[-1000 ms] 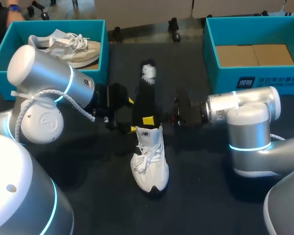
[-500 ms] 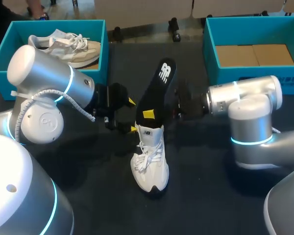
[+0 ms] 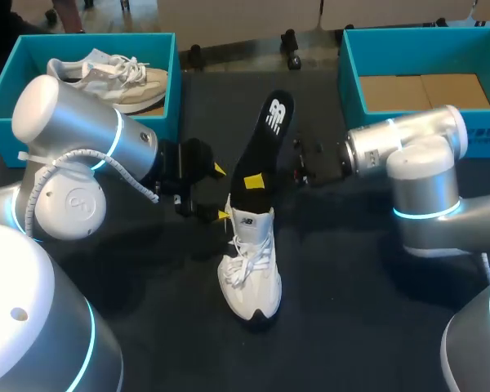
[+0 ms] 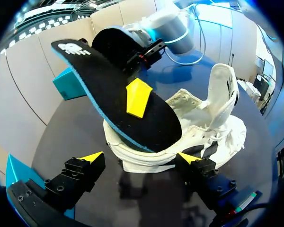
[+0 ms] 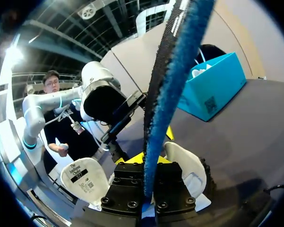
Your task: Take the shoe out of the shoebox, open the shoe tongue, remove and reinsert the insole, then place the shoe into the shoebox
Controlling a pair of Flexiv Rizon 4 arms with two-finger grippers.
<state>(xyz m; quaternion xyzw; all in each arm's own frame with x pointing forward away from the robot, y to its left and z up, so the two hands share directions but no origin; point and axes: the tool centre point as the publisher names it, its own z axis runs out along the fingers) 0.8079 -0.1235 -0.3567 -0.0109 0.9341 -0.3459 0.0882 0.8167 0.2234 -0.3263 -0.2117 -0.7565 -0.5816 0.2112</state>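
Only one yellow tip of the right hand [image 3: 256, 181] is seen from overhead, flat on the insole [image 3: 265, 139]. The other finger is hidden behind it. In the right wrist view the insole is edge-on betw. the two fingers, pinched from both sides, and the tips are mostly covered. The insole's lower end is lost inside the shoe [image 3: 249, 273] at the heel opening; the rest slants up and out. The left hand [image 3: 220, 193] is spread wide at the heel end of the shoe. One tip is against the shoe's side, the other apart from it, so nothing is gripped.

The insole is thin and long w/ a rounded end, matte black on top w/ a blue edge and a white mark near the far end. The shoe is white, laced, w/ a dark sole, and stands on the dark worktop [image 3: 351, 310] w/ its tongue raised.

The left box [image 3: 2, 94], teal, is partly covered by the left arm and holds a 2nd shoe [image 3: 114, 77], pale w/ a tan sole. The right box [image 3: 349, 77], also teal, has its front wall partly covered by the right arm; flat cardboard [image 3: 425, 91] lies inside.
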